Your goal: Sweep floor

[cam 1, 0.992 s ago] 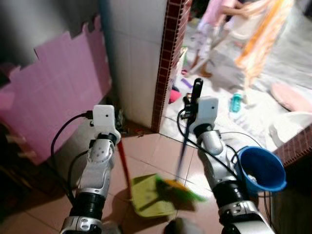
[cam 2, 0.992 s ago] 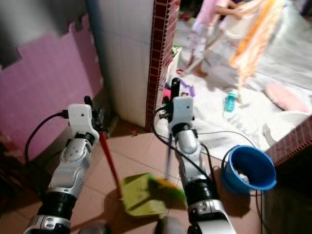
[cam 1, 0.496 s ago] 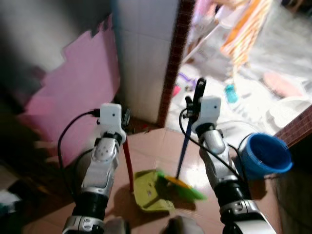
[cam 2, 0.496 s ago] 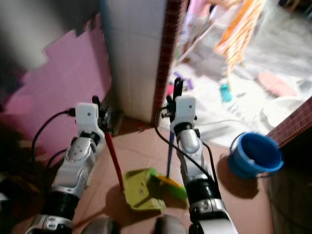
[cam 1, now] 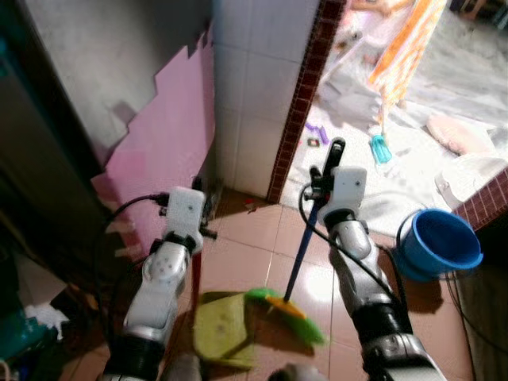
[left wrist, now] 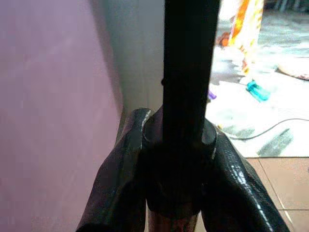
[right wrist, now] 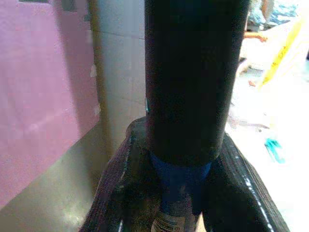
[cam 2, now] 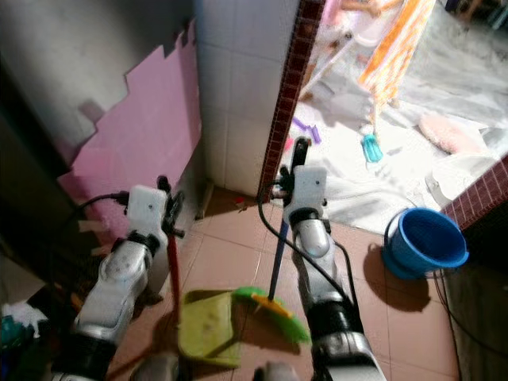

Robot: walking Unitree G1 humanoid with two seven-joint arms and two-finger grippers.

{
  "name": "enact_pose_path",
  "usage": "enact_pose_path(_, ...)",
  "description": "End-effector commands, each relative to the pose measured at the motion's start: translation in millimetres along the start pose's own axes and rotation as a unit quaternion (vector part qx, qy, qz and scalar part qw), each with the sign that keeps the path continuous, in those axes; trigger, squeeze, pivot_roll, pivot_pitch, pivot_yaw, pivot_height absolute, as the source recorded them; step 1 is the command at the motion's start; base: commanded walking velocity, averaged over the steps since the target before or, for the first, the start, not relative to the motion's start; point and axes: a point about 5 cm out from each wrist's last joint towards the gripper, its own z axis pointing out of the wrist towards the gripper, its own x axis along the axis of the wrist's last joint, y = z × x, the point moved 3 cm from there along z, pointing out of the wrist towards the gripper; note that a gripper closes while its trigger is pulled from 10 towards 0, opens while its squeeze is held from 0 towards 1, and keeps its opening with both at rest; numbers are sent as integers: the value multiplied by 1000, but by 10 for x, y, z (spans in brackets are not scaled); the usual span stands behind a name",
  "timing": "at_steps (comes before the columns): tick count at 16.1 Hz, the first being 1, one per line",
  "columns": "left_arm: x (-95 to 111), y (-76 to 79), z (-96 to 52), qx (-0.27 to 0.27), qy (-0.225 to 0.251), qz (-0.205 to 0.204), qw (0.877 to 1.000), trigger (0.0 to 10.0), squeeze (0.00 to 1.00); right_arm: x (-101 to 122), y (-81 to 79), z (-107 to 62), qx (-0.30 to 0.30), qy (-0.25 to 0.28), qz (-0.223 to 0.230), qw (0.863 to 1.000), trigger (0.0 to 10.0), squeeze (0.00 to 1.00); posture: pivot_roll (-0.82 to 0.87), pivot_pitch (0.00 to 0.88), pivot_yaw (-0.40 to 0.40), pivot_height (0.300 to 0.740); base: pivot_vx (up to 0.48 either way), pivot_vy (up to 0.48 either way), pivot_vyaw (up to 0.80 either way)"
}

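Far left: dark doorway or cabinet edge, detail lost in shade. Pink wall panel (cam 1: pixel 163 131) with stepped upper edge, against grey wall. White tiled pillar (cam 1: pixel 258 87) beside it, trimmed by dark red brick edging (cam 1: pixel 302 95).

Left gripper (left wrist: pixel 176 159): fingers (left wrist: pixel 120 183) clamped on dark handle of dustpan (cam 1: pixel 218 329), nothing loose between pads and shaft. Red shaft (cam 2: pixel 172 274) running down from left wrist to yellow-green pan, pan flat on terracotta floor tiles (cam 1: pixel 246 246), blurred, just left of broom head.

Right gripper (right wrist: pixel 181 164): fingers (right wrist: pixel 241 183) closed around broom (cam 1: pixel 298 258), grip at junction of black upper sleeve and blue shaft. Blue shaft slanting down from right wrist to green and orange bristle head (cam 1: pixel 290 309), head on tiles touching or just overlapping pan's right edge; exact contact blurred.

Black cables (cam 1: pixel 349 254) looped along right forearm.

Right of arm: blue bucket (cam 1: pixel 440 242) on tiles, near low brick ledge (cam 1: pixel 488 202). Beyond pillar: pale marble floor, teal brush-like item (cam 1: pixel 379 148), small purple item (cam 1: pixel 315 132), pink round object (cam 1: pixel 456 135), orange-striped cloth (cam 1: pixel 405 48) hanging above.
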Motion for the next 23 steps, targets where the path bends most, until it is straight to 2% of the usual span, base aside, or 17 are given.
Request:
enact_pose_path(1,117,35,-1,-4,28,29,999,10000,0,-11,123,-13,-18,-5,-14,1000,10000,0,-22,0,-70,740,0,0,0)
enact_pose_path(3,49,28,-44,-28,17,44,998,10000,0,-124,213,-68,-35,-26,-33,999,10000,0,-28,0,-50,740,0,0,-738)
enact_pose_path(5,-28,17,-104,-29,9,22,999,10000,0,-193,291,-140,-61,-34,-23,997,10000,0,-42,0,-27,740,0,0,-800)
enact_pose_path(6,-66,17,-142,-29,6,29,999,10000,0,-225,305,-179,-68,-38,-12,997,10000,0,-41,0,-14,740,0,0,-800)
enact_pose_path(9,-188,-41,-249,-1,-12,19,1000,10000,0,-339,344,-339,-80,-49,4,996,10000,0,-53,0,19,740,0,0,-140)
enact_pose_path(13,-219,-192,-253,57,-20,-11,998,10000,0,-390,411,-384,-85,-58,3,995,10000,0,-39,0,1,740,0,0,0)
enact_pose_path(17,-224,-87,-286,50,-18,-18,998,10000,0,-391,396,-402,-55,-64,-13,996,10000,0,-43,0,-40,740,0,0,0)
enact_pose_path(23,-260,-20,-317,47,-23,-21,998,10000,0,-359,344,-423,-34,-56,-8,998,10000,0,-62,0,-47,740,0,0,0)
